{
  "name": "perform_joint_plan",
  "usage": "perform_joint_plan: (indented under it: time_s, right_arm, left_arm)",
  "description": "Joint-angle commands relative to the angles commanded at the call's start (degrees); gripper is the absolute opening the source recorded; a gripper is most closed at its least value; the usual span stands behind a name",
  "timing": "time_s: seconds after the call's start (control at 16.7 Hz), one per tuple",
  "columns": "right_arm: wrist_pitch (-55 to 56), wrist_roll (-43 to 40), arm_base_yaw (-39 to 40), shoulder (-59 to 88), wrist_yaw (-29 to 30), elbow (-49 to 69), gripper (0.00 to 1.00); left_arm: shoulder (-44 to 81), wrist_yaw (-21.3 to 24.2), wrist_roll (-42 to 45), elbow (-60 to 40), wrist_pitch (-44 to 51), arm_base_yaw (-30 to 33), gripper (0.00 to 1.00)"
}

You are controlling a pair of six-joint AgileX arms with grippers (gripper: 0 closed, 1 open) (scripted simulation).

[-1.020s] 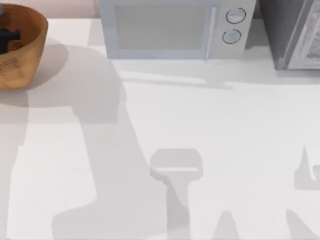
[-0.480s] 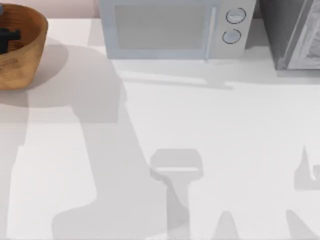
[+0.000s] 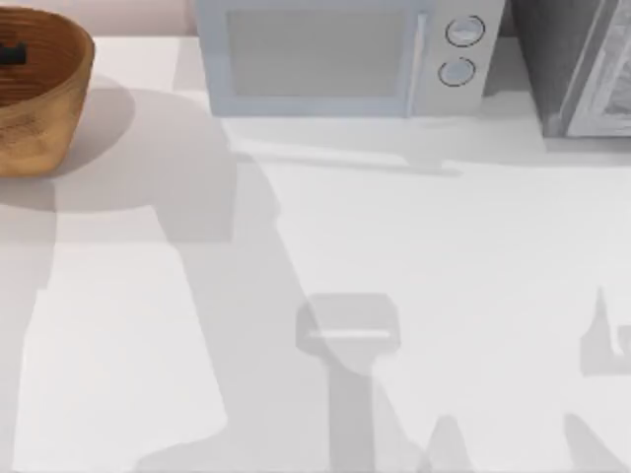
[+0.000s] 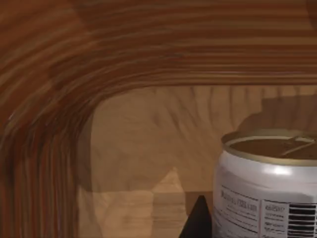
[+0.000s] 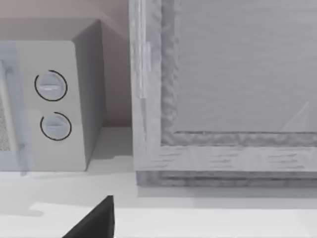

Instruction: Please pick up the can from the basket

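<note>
The basket (image 3: 44, 108), a round orange-brown wicker bowl, stands at the table's far left corner. A small dark piece of my left gripper (image 3: 12, 55) sits low inside it. In the left wrist view the basket's ribbed inner wall (image 4: 99, 49) curves around the can (image 4: 270, 188). The can stands upright on the basket floor, white with printed text, a barcode and a gold-tan lid. A black part of that gripper (image 4: 198, 224) is right beside the can's side. My right gripper (image 5: 94, 225) hangs idle, facing the back right of the table.
A pale microwave (image 3: 335, 54) with two round dials stands at the back centre. It also shows in the right wrist view, microwave (image 5: 49, 109). A grey cabinet (image 3: 582, 69) fills the back right corner. Arm shadows lie across the white tabletop (image 3: 444, 276).
The dark part of my left gripper inside the basket has shifted towards the back and looks smaller. The arm's shadow on the table has widened to the right. The right arm has not moved.
</note>
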State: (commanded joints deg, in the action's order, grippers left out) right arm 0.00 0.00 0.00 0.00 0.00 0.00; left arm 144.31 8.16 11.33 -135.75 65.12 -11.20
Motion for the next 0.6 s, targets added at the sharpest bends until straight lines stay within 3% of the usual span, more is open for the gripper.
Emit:
perform_joint_plan:
  time_s: [0.3,0.6]
  right_arm:
    - [0.0,0.0,0.0,0.0,0.0,0.0,1.0]
    - [0.0,0.0,0.0,0.0,0.0,0.0,1.0]
  left_arm:
    - [-21.97,-2.49,0.6,22.39,-12.33,-0.55,0.0]
    - [-54.55,-5.09,-0.19,52.28,-28.31,0.13,0.0]
